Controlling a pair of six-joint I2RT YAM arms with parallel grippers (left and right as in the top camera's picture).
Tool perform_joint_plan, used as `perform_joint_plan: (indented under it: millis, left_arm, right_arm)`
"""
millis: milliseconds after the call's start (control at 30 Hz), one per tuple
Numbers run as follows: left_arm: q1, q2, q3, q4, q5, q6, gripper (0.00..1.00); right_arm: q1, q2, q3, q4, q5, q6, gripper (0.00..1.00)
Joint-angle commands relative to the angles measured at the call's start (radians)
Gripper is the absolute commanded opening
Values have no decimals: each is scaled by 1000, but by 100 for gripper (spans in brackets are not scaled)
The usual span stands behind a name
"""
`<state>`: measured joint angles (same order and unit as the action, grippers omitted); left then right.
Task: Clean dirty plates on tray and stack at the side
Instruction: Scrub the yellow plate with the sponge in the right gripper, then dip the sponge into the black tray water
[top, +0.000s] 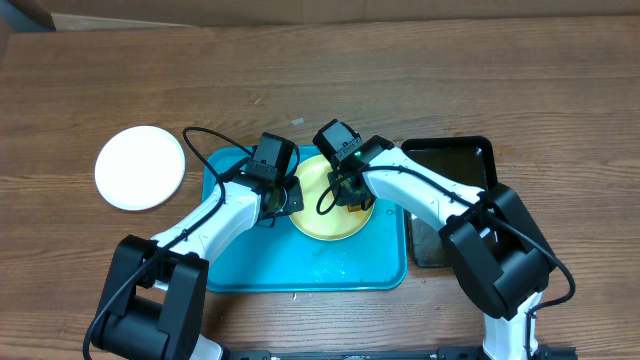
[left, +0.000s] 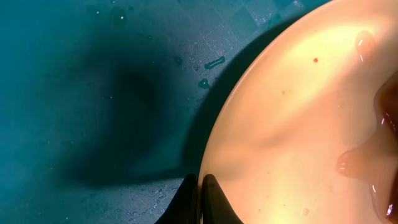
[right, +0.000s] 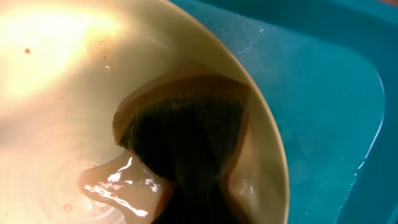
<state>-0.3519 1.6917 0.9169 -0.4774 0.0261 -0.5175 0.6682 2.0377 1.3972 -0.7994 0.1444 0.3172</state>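
Dark sponge hides the fingertips of the right gripper, which clasps it against the yellow plate directly beneath. The left gripper pinches that plate's left rim, over the turquoise tray.

Pale yellow plate, cropped at wrist-view edges.

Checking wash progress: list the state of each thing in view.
pale yellow plate: on the tray, wet, brownish water pooled, red speck on it.
white plate: on the table beside the tray, looks clean.
tray: wet, droplets on it.
dark sponge: soaked, pressed on the yellow plate.
black basin: right of the tray, contents unclear.
left pincer: shut on the yellow plate's rim.
right pincer: shut on the sponge.
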Motion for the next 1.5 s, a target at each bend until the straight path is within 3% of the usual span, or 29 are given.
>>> perform_joint_plan:
  millis: [0,233,367,600,833,1067,1267,1467]
  left_arm:
    - [5,10,7,3,1,2,4]
    - [5,10,8,3,1,2,4]
    - [5,10,8,3,1,2,4]
    - [5,10,8,2,1,6,4]
    - [5,10,8,2,1,9,5]
    - [5,10,8,3,2,9,6]
    - [5,10,8,3,1,9,8]
    - [5,10,8,4,1,9,8]
  right_arm:
    - [-1,52,10,11,-130,35,4]
    - [-1,52,10,35,-382,27,4]
    - [-13,51,13,76,-566,-58,4]
    - [-172,-3,146,-49,-742,-193,4]
    - [-349,-118,189,-230,-699,-266,4]
    - [-503,-141,161,-421,-353,-219,4]
    - [-549,-141,51,-402,-143,-106,4]
    - [-546,-141,-21,-306,-239,-109,4]
